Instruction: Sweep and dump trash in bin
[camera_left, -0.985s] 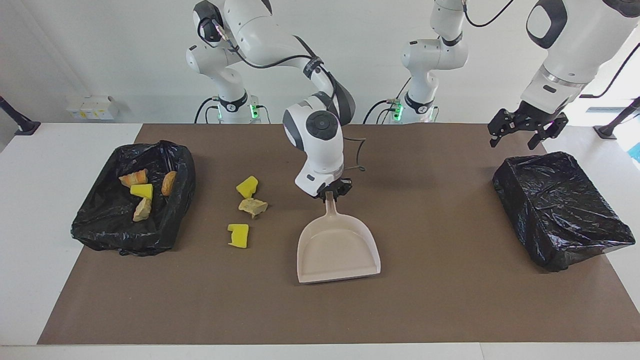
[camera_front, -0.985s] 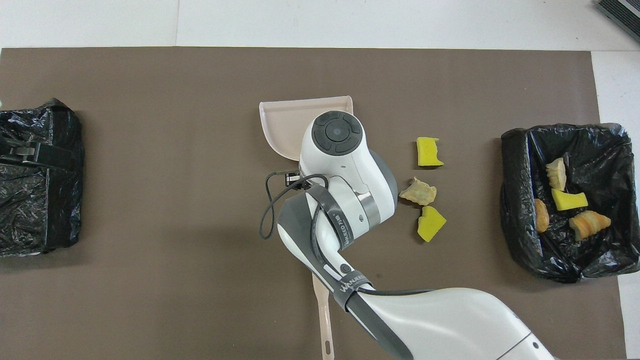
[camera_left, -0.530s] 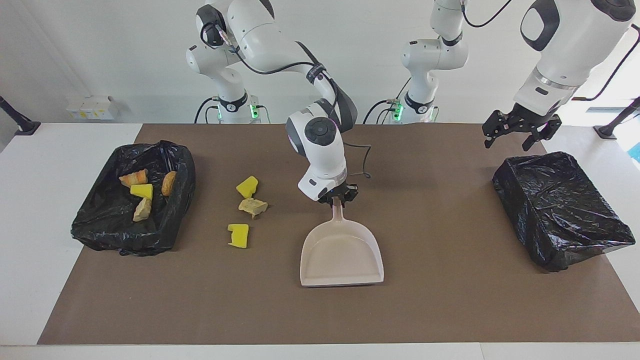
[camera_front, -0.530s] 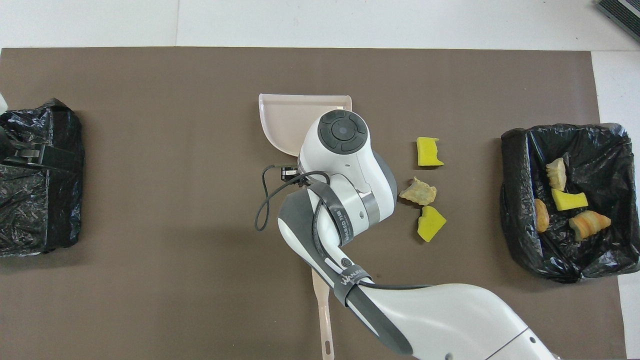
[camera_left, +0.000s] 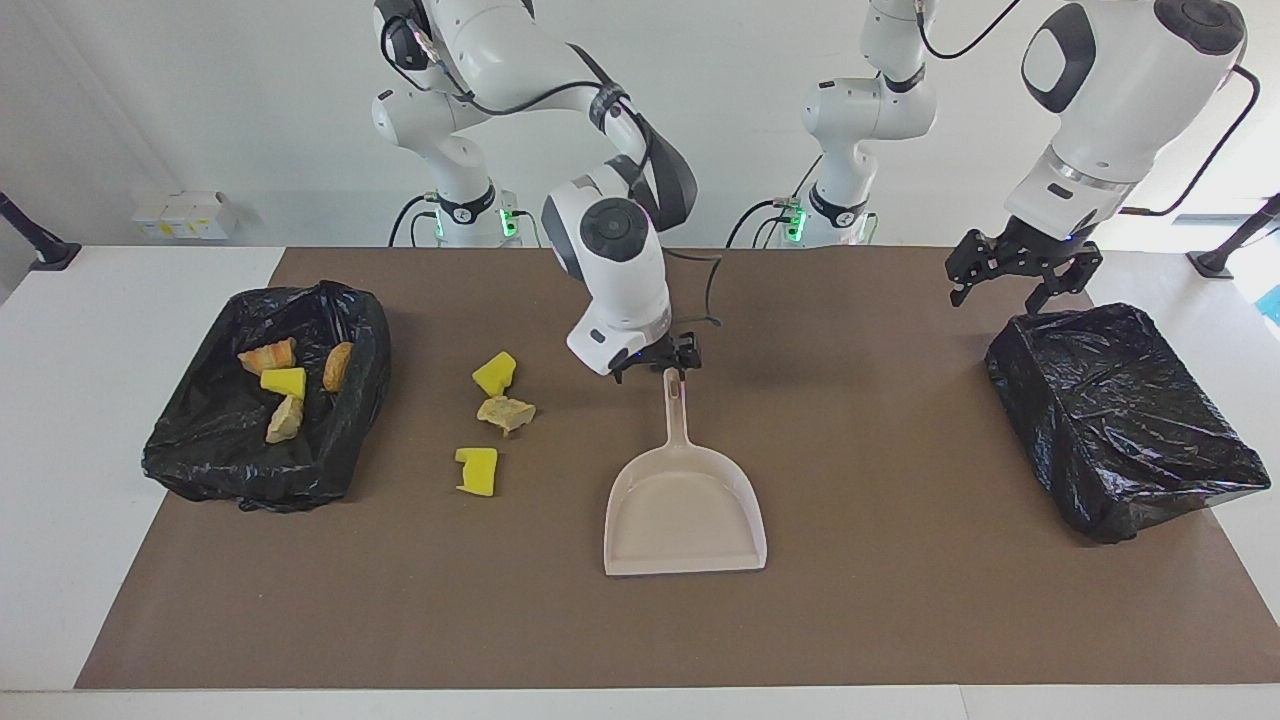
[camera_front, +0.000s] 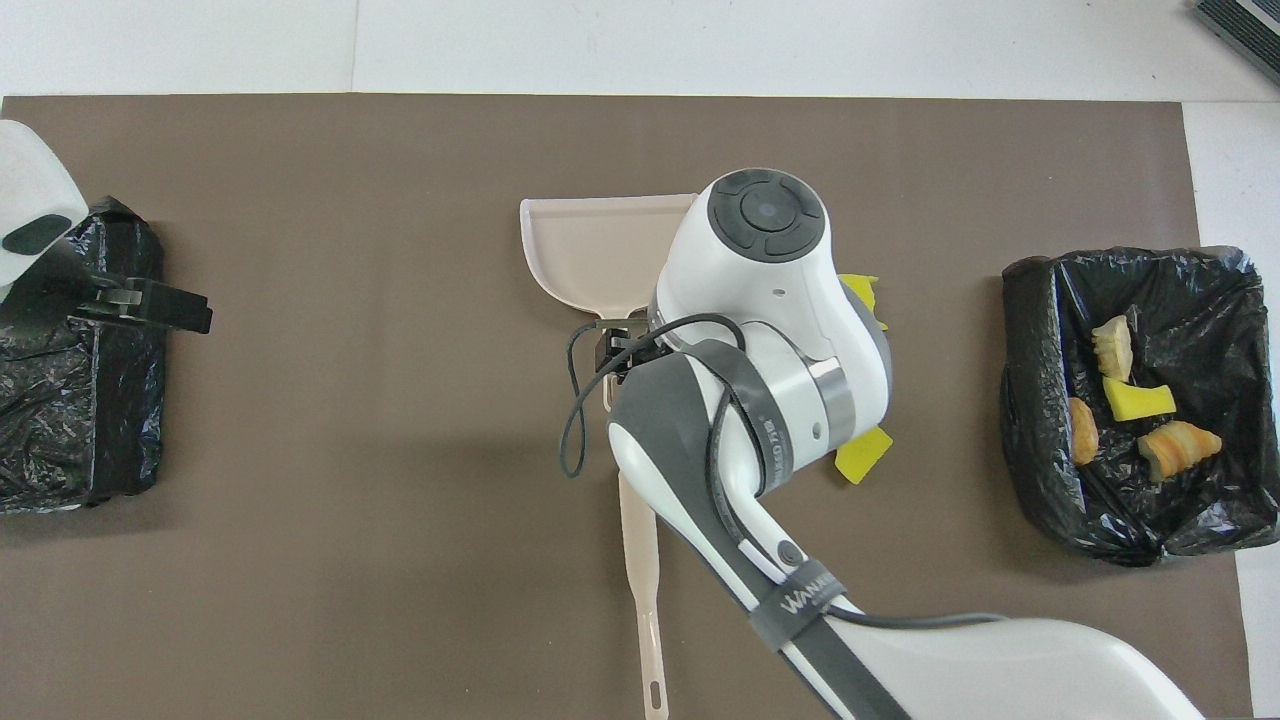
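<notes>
Three trash chunks lie on the brown mat: a yellow one (camera_left: 494, 373) (camera_front: 862, 455), a pale beige lump (camera_left: 505, 411) and another yellow one (camera_left: 477, 470) (camera_front: 862, 290). Several more chunks (camera_left: 283, 385) (camera_front: 1140, 400) lie in the open black-lined bin (camera_left: 180, 460) (camera_front: 1030, 300) at the right arm's end. The beige dustpan (camera_left: 685, 510) (camera_front: 580, 250) lies flat mid-mat. My right gripper (camera_left: 655, 362) (camera_front: 615, 350) hangs open just above its handle tip, holding nothing. My left gripper (camera_left: 995, 298) (camera_front: 195, 310) hovers open and empty over the covered bin's edge.
A second bin (camera_left: 1120, 420) (camera_front: 60, 400), wrapped over in black plastic, stands at the left arm's end. A long beige brush handle (camera_front: 640, 580) lies nearer to the robots than the dustpan; its head is mostly visible beside the right arm.
My right gripper opened, let go of the dustpan handle and rose a little; the dustpan now rests flat. The left gripper drifted slightly toward the table's middle.
</notes>
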